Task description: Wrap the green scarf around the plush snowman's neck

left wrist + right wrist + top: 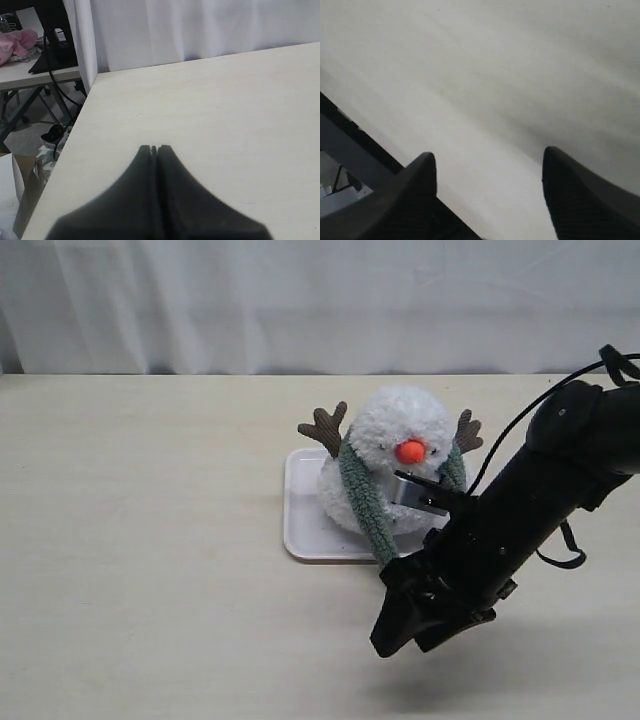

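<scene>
Green scarf (pixel 365 495) looped behind plush snowman (pixel 400 430), ends hanging front, on tray (pixel 300 530), desk (pixel 150 540) centre. My right fingers (pixel 420 195) spread; left fingers (pixel 145 190) pressed together. Best: pinch one end low, cross gently, no toppling.

White tray (pixel 300 532) on beige table (pixel 140 540)

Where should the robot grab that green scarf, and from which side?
Probably the loose end of the green scarf hanging down the plush snowman in front, by the tray edge. It dangles free there, so come from the front, pinching across its width.
</scene>
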### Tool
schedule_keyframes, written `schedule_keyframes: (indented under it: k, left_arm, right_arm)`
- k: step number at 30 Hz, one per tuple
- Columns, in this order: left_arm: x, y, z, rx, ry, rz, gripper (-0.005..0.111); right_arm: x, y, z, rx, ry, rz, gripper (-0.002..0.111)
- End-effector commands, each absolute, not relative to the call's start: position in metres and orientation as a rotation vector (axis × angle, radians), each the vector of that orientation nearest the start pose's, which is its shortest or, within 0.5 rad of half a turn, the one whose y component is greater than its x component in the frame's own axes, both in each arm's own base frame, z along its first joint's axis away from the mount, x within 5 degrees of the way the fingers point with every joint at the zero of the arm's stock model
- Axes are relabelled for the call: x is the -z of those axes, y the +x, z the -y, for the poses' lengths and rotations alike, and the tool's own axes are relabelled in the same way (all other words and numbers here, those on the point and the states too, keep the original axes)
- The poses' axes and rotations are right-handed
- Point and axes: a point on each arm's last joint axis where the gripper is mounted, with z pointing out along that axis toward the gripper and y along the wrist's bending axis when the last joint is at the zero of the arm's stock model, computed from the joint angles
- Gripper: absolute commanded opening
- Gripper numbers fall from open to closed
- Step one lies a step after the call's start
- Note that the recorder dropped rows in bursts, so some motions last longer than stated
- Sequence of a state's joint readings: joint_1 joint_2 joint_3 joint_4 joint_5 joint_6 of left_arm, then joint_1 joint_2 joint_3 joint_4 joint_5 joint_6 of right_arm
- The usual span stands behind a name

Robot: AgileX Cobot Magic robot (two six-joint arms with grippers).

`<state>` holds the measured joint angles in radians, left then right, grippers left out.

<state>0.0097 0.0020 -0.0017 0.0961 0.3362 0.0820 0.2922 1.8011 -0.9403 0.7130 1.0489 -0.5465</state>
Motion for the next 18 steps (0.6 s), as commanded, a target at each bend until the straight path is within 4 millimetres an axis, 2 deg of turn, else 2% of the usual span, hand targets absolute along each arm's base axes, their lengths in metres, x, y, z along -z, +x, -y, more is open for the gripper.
schedule_keyframes:
  k: [1, 5, 11, 14, 18]
  left_arm:
    - [-0.184, 0.054, -0.003, -0.158, 0.125, -1.805, 0.0]
    - [-0.184, 0.054, -0.003, -0.158, 0.125, -1.805, 0.0]
    - [-0.184, 0.054, -0.003, -0.158, 0.125, -1.805, 0.0]
    - [-0.184, 0.054, -0.003, -0.158, 0.125, -1.805, 0.0]
    - [-0.184, 0.054, -0.003, -0.158, 0.125, -1.805, 0.0]
  right_arm:
    - [-0.171, 0.257, -0.133, -1.0, -0.699, -3.025, 0.045]
    - [-0.198, 0.254, -0.131, -0.947, -0.772, -2.882, 0.029]
    - [-0.238, 0.256, -0.118, -0.66, -0.691, -2.661, 0.004]
    - [-0.256, 0.254, -0.11, -0.54, -0.646, -2.578, 0.004]
    - [-0.279, 0.244, -0.103, -0.475, -0.607, -2.46, 0.004]
